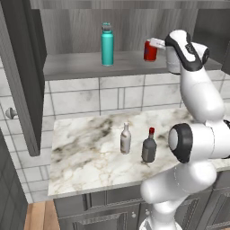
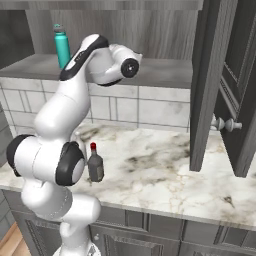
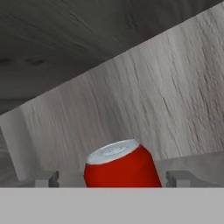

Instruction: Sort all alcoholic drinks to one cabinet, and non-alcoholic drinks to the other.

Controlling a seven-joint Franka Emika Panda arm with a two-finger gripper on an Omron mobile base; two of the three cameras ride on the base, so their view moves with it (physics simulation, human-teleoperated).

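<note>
The short red soda can (image 1: 150,51) stands on the grey shelf (image 1: 76,65) of the open wall cabinet, right of the tall teal bottle (image 1: 107,45). My gripper (image 1: 156,44) reaches in from the right at the can's top. In the hand view the can (image 3: 122,168) sits upright between the spread fingertips (image 3: 46,178), and the gripper (image 3: 113,178) is open around it, with a gap showing on the left side. On the marble counter (image 1: 85,157) below stand the slim pale bottle (image 1: 126,139) and the squat dark bottle with a red cap (image 1: 149,146).
A dark cabinet door (image 1: 27,90) hangs open at the left, another (image 2: 205,85) at the right with a round knob (image 2: 225,124). The teal bottle (image 2: 62,46) and the dark bottle (image 2: 95,165) flank my arm. Tiled wall lies under the shelf, drawers under the counter.
</note>
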